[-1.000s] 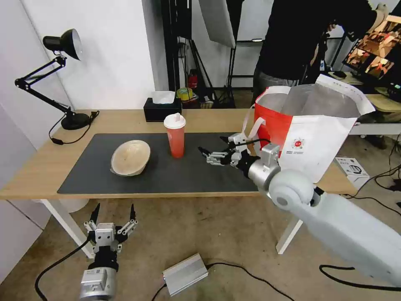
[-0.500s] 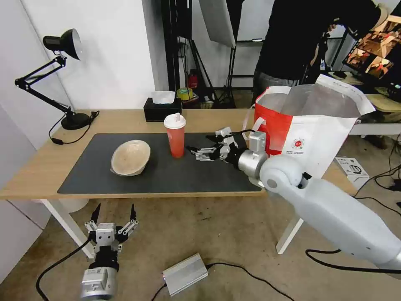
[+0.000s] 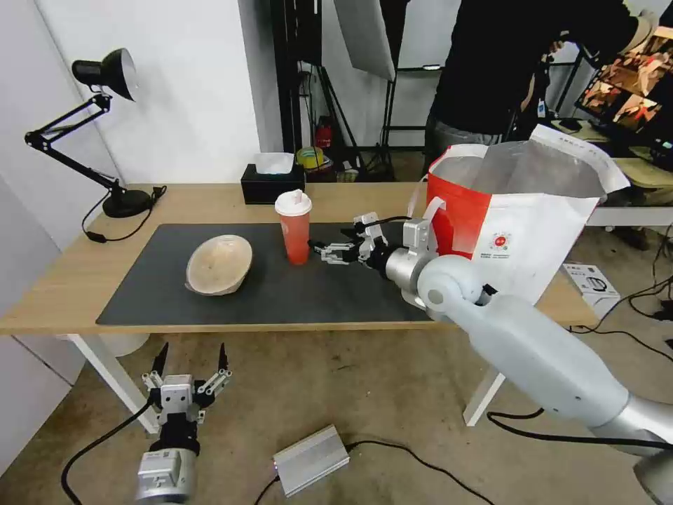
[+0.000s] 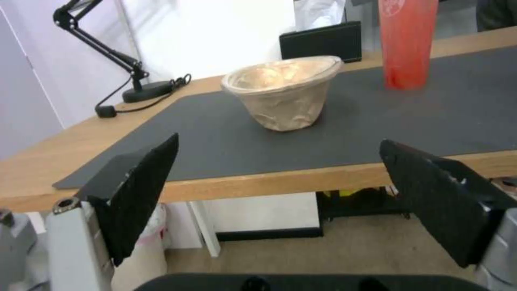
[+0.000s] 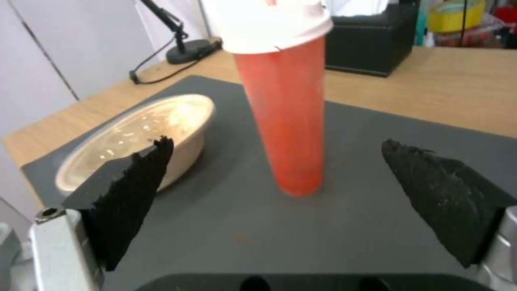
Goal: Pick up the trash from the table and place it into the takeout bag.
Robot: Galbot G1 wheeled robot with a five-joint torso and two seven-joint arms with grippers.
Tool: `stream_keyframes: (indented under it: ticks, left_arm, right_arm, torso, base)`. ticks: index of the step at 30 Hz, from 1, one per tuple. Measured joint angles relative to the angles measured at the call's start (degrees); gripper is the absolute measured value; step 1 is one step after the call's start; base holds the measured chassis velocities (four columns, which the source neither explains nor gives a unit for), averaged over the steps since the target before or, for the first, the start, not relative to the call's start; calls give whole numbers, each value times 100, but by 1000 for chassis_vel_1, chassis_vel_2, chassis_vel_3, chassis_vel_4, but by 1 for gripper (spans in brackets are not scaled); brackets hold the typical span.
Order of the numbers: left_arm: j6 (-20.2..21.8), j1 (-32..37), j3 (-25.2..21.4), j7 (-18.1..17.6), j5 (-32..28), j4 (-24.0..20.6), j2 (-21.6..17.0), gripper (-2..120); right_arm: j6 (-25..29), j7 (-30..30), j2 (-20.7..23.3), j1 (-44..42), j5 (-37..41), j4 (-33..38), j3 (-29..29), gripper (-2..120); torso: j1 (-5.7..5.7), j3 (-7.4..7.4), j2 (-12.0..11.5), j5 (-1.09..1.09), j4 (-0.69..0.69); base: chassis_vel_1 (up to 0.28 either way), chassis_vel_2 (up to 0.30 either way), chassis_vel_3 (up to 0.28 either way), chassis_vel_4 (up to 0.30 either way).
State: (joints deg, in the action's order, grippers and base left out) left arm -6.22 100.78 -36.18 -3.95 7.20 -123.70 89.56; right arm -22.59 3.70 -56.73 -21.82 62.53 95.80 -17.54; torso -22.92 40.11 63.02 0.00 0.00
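Observation:
A tall red cup (image 3: 294, 235) with a white lid stands on the dark mat (image 3: 315, 294) of the light-wood table (image 3: 70, 280). To its left, tilted on the mat, sits a beige bowl (image 3: 219, 264). My right gripper (image 3: 329, 244) is open and hovers low over the mat just right of the cup, not touching it. In the right wrist view the cup (image 5: 285, 113) stands ahead between the spread fingers (image 5: 135, 190). The takeout bag (image 3: 519, 217) stands open at the table's right end. My left gripper (image 3: 193, 345) is open in front of the table's front edge, with the bowl (image 4: 285, 91) beyond it.
A black tissue box (image 3: 272, 184) sits at the back of the table behind the cup. At the far left stands a black desk lamp (image 3: 105, 105) with its cable. On the floor lie a silver box (image 3: 310, 459) and cables. A person stands behind the bag.
My right gripper has travelled left across the mat from beside the bag to just short of the cup, staying open. The left arm has not moved.

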Motion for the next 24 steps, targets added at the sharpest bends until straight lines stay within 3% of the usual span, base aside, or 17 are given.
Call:
stream_keyframes:
  ticks: [24]
  left_arm:
    - [-50,-99,3,-4,-3,174,12,100]
  right_arm:
    - [186,-30,-711,414,-179,-965,-242,99]
  torso:
    - [0,0,0,0,0]
  base:
    - [0,0,0,0]
